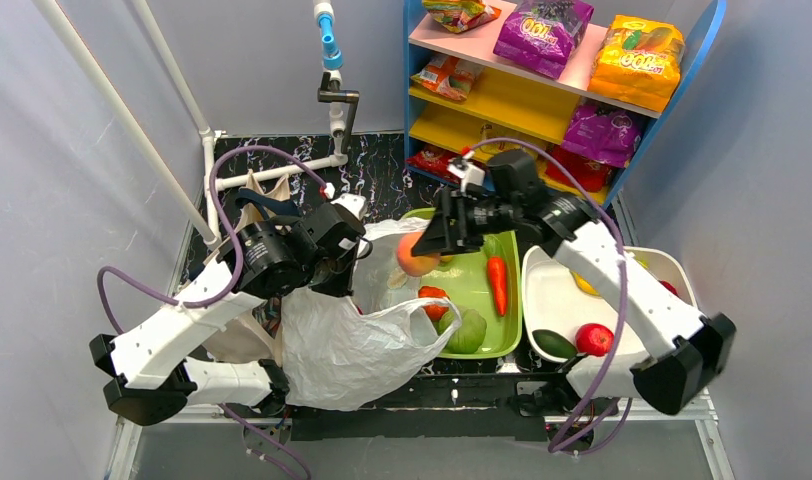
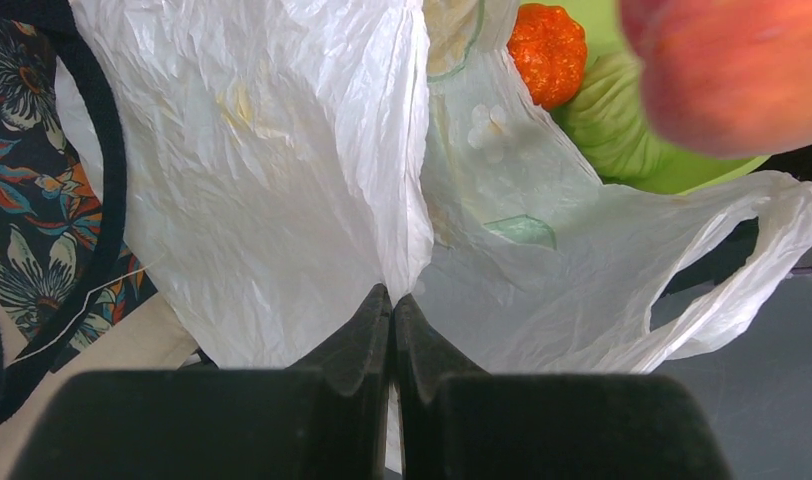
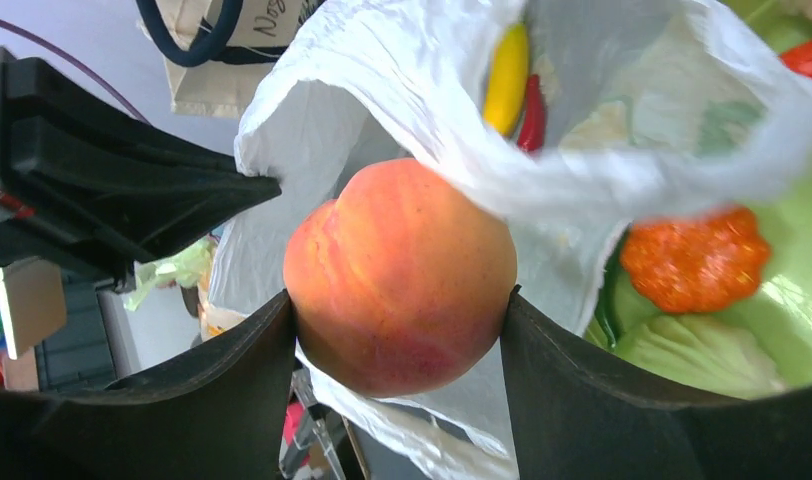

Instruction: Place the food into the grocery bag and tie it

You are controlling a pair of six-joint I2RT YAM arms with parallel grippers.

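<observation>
The right pincer [image 3: 397,300] grasps the peach [image 3: 400,240] across its widest part, one finger on each side. It holds the fruit just short of the grocery bag [image 3: 402,60], whose open rim lies directly beyond its fingertips, ready for a drop inside. The left pincer [image 2: 392,300] is clenched on what looks like a fold of the bag's edge, with white film fanning out ahead of its tips, probably to hold the mouth up and open.
</observation>
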